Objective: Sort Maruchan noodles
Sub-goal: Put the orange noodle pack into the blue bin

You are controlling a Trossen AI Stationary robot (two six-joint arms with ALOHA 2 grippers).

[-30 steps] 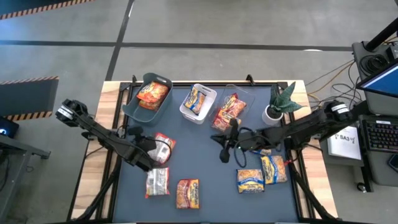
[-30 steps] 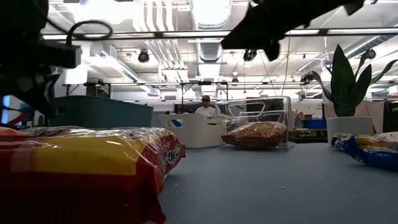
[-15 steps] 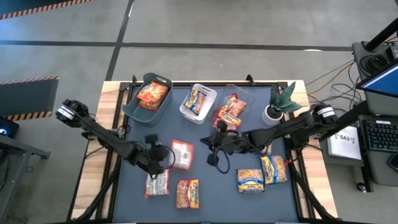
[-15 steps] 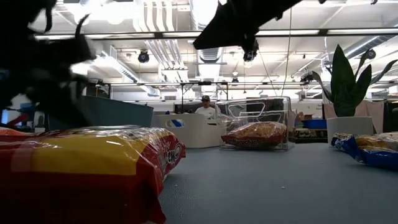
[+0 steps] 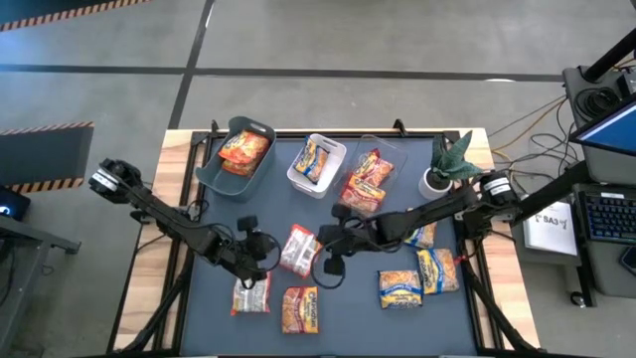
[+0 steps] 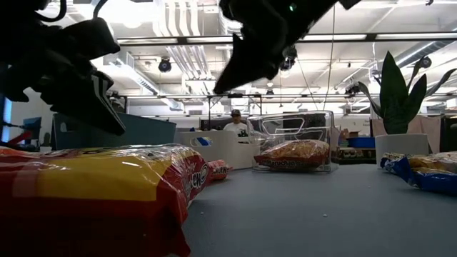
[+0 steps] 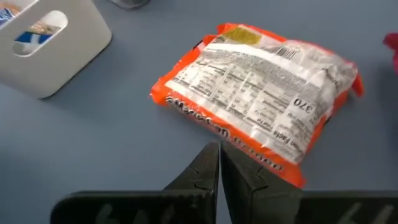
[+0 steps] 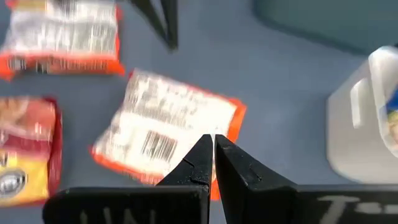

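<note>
centre packet (image 5: 298, 249): orange-edged, whitish label side up, flat on blue-grey table (image 5: 348, 308), tilted, just in front of white bin (image 5: 317, 164); also in left wrist view (image 7: 258, 121) and right wrist view (image 8: 168, 127)
left gripper (image 5: 266, 249): just beside centre packet on its left edge, jaws pressed together, nothing pinched; closed tips seen in left wrist view (image 7: 219, 163)
right gripper (image 5: 328, 242): just beside centre packet on its right edge, jaws pressed together, nothing pinched; closed tips in right wrist view (image 8: 211, 152)
silver packet (image 5: 251, 293): in front-left of centre packet, near it
red-yellow packet (image 5: 300, 309): straight in front of centre packet, near table front edge
blue-yellow packets (image 5: 417, 278): well right of centre packet, two side by side, third partly under right arm
grey-green bin (image 5: 211, 169): behind-left of centre packet, holds orange-red packet (image 5: 243, 149)
white bin contents: blue-yellow packet (image 5: 314, 159)
clear bin (image 5: 393, 154): behind-right of centre packet, holds red packets (image 5: 366, 177)
potted plant (image 5: 445, 164): far behind-right of centre packet, beside clear bin
person (image 6: 233, 123): in room beyond table, low view
</note>
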